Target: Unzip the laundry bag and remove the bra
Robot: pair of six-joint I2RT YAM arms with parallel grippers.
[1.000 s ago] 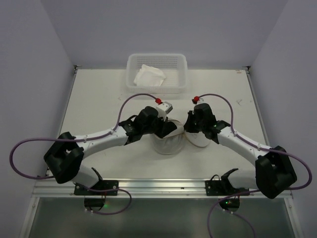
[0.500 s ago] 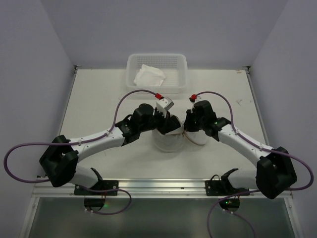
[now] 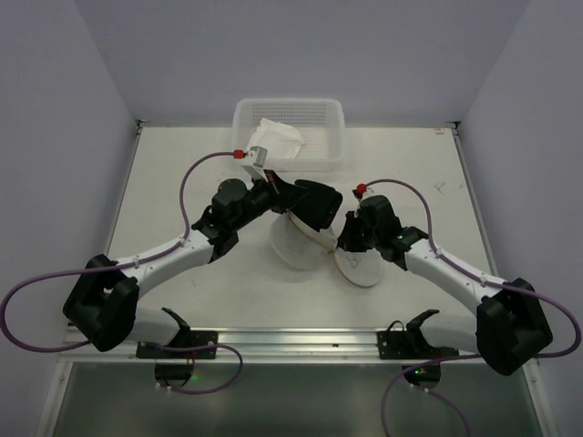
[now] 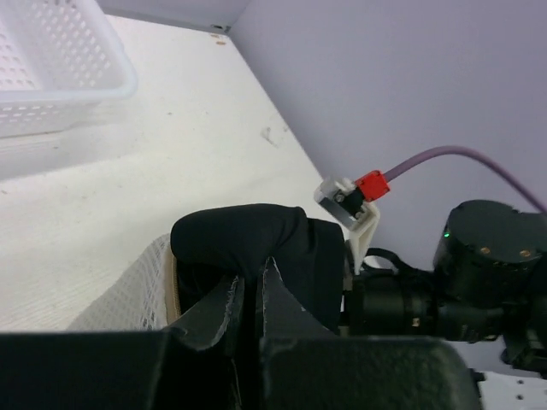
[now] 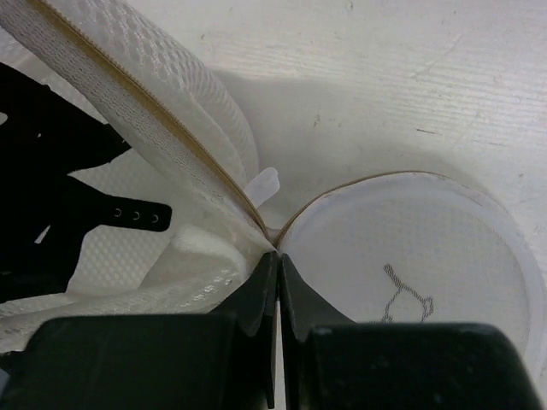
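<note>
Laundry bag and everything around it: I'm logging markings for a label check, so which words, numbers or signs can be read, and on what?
Words, brands, numbers: none can be read in any view.
Sign: a small black line-drawn icon, with no lettering, on the flat round face of the laundry bag, seen in the right wrist view.

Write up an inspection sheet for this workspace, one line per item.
Surface: white table, faint scuffs.
Job's things: laundry bag unzipped, round lid lying flat on the table; black bra held up at its mouth.
Clutter: white perforated basket at the far edge, white cloth inside.
Grippers: left tool shut on the bra; right tool shut on the bag's zipper seam.
Cables: purple cables loop from both arms, clear of the bag.
Surroundings: pale lilac walls on three sides.
</note>
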